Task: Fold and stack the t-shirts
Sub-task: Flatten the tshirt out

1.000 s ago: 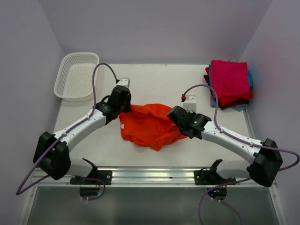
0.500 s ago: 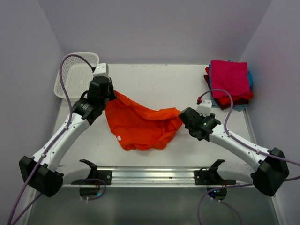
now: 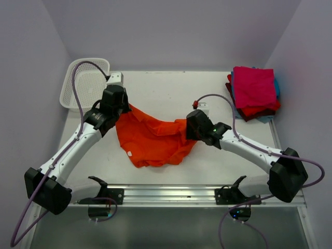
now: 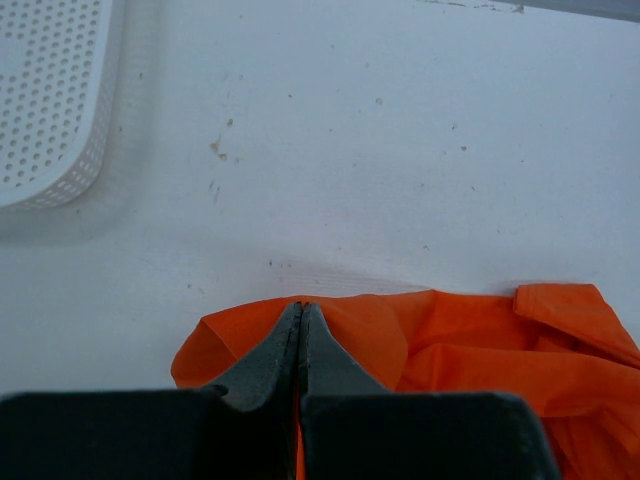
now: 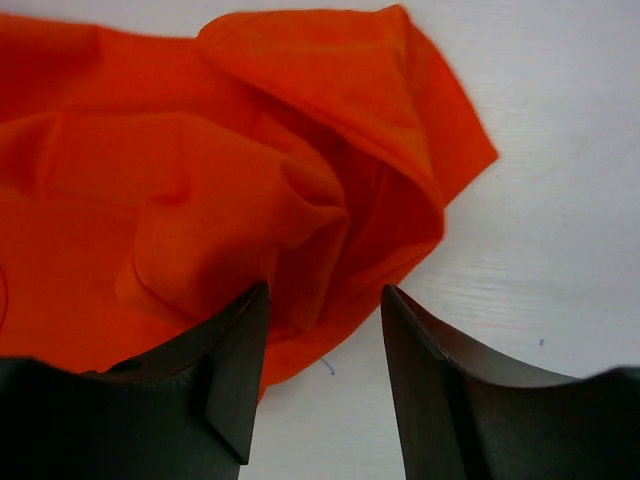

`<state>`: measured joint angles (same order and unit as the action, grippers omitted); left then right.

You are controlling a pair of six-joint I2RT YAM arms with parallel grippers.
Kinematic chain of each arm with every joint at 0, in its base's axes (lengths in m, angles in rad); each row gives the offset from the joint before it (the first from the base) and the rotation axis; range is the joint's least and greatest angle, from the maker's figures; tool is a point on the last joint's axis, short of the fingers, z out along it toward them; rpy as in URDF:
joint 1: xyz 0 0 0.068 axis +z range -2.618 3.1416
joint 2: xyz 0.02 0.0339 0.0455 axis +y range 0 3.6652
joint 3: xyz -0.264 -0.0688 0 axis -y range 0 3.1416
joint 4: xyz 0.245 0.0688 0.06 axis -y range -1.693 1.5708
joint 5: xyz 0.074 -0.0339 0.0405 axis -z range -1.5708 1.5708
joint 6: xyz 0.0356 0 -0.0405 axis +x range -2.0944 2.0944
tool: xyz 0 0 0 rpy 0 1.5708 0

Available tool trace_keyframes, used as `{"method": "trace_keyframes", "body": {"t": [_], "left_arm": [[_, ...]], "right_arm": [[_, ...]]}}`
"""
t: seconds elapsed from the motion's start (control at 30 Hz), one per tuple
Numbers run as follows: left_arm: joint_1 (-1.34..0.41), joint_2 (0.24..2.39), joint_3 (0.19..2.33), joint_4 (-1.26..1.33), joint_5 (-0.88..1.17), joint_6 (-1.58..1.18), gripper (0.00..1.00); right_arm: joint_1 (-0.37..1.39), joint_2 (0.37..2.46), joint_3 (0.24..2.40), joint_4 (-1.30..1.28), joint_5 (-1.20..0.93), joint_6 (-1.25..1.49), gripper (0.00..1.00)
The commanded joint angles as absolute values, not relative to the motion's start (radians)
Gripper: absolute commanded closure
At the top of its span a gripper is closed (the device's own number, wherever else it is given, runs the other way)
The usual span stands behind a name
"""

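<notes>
Edge of orange t-shirt (image 3: 153,140) out of sight inside pinched left claw (image 4: 300,310)

Overhead view of a table (image 3: 171,88), with one unfolded t-shirt (image 3: 153,140) lying between two robot arms.

The unfolded t-shirt is lying in the middle of the table, nearer the front edge than the back. The left gripper (image 3: 124,107) is sitting at the shirt's far-left corner, and the right gripper (image 3: 188,127) is reaching in over the shirt's right edge. A basket (image 3: 66,93) is sitting in the table's far-left corner, behind and to the left of the left gripper and apart from the shirt. A stack of folded t-shirts (image 3: 254,91) is resting in the far-right corner, behind and to the right of the right gripper. A rail (image 3: 171,193) is running along the near edge, in front of the shirt.
</notes>
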<state>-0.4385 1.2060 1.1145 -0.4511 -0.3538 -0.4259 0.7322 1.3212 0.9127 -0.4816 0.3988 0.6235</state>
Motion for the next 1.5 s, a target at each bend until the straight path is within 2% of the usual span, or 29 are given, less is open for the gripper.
{"method": "trace_keyframes", "body": {"t": [0.0, 0.37, 0.97, 1.47], "left_arm": [[-0.428, 1.177, 1.106, -0.448, -0.362, -0.411, 1.00], [-0.422, 1.166, 1.095, -0.440, -0.348, -0.414, 1.00], [-0.417, 1.147, 1.068, -0.436, -0.333, -0.423, 1.00], [-0.417, 1.132, 1.040, -0.426, -0.322, -0.428, 1.00]], "right_arm": [[0.797, 1.327, 0.927, -0.406, 0.245, 0.569, 0.48], [0.908, 1.226, 0.881, -0.500, 0.244, 0.595, 0.53], [0.916, 1.506, 0.962, -0.368, 0.374, 0.565, 0.53], [0.913, 1.486, 1.014, -0.393, 0.423, 0.548, 0.55]]}}
